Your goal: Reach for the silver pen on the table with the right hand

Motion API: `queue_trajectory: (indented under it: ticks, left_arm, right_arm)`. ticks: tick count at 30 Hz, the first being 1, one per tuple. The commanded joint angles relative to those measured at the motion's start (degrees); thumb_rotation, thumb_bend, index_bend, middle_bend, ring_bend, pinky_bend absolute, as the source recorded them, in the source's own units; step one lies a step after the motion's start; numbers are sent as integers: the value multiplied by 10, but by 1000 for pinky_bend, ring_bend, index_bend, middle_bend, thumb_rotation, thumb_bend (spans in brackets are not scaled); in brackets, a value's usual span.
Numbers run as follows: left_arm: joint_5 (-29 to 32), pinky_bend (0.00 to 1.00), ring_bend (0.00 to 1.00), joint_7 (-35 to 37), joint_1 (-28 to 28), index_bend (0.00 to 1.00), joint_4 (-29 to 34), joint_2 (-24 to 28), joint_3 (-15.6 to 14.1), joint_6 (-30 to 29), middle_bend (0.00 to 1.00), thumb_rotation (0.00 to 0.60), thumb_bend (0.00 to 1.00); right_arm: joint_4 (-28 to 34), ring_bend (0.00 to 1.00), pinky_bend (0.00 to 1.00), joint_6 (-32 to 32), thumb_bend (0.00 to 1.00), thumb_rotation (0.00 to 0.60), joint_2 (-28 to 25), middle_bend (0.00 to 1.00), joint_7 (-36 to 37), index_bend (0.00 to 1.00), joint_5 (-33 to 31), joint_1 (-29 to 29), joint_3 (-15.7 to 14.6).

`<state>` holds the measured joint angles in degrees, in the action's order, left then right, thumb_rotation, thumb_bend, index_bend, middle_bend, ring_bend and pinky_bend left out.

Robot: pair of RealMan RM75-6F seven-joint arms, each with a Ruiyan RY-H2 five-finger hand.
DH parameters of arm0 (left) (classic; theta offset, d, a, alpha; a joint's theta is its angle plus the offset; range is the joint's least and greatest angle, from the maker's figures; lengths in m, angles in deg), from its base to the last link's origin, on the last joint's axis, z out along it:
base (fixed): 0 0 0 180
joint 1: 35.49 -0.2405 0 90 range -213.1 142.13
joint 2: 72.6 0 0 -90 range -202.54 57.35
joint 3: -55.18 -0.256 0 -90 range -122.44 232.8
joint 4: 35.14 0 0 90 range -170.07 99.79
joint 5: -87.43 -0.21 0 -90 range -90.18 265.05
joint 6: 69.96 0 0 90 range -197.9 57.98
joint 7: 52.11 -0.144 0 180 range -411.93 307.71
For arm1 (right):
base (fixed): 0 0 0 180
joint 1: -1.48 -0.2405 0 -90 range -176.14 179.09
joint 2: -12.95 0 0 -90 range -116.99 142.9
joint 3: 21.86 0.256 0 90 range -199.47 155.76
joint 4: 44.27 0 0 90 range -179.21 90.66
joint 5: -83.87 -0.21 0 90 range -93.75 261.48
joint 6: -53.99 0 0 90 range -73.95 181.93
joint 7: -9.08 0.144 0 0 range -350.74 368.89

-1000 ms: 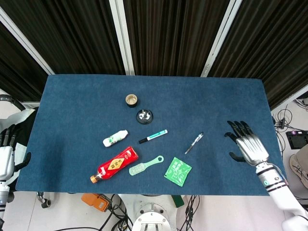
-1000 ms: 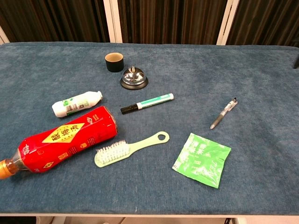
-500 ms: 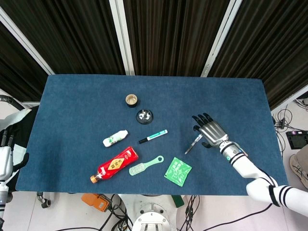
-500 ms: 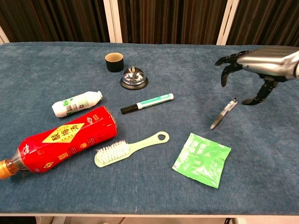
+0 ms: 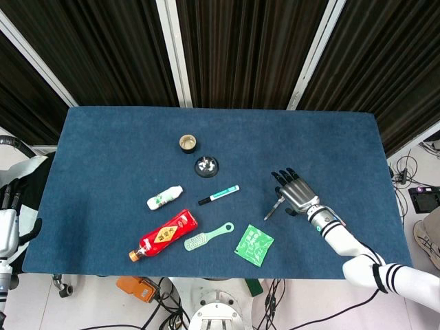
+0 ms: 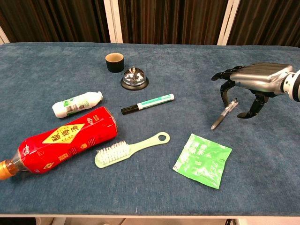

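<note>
While the slim silver pen with a dark clip [image 6: 225, 114] lies flat on the blue cloth-covered surface [image 6: 272, 168], toward the right edge and about midway between the front and rear edges, the metallic right hand [image 6: 253, 80] arches directly over its upper end, fingers spread and curved downward, thumb to the right of the pen, grasping nothing. Whether any fingertip touches the pen cannot be told. In the head view the same right hand [image 5: 295, 192] sits just right of the pen [image 5: 274, 209]. A green foil sachet [image 6: 203, 160] lies near the front edge, just below the pen. The left hand [image 5: 7, 230] hangs off the left edge of the surface, its fingers open.
</note>
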<state>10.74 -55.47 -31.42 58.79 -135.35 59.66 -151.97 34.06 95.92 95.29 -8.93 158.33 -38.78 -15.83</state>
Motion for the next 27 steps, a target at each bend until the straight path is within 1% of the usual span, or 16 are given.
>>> queue_trajectory:
  ticks: [1, 12, 21, 27]
  left_arm:
    - [0, 130, 36, 1, 0, 138, 0, 0, 0, 0, 0, 600, 313]
    - [1, 130, 36, 5, -1, 138, -2, 1, 0, 0, 0, 600, 313]
    - [1, 130, 36, 7, -1, 138, -1, 2, 0, 1, 0, 600, 313]
    - [2, 130, 36, 9, -2, 138, 0, 2, 0, 1, 0, 600, 313]
  right_arm:
    - [-5, 79, 39, 1, 427, 600, 6, 83, 0, 522, -2, -3, -2]
    - [-35, 81, 42, -1, 456, 600, 31, 83, 4, 541, -12, -17, -7]
    - [-52, 86, 52, -3, 513, 600, 44, 83, 6, 583, -12, -25, -14]
    - [-57, 91, 58, -3, 570, 600, 48, 83, 6, 610, -13, -29, -17]
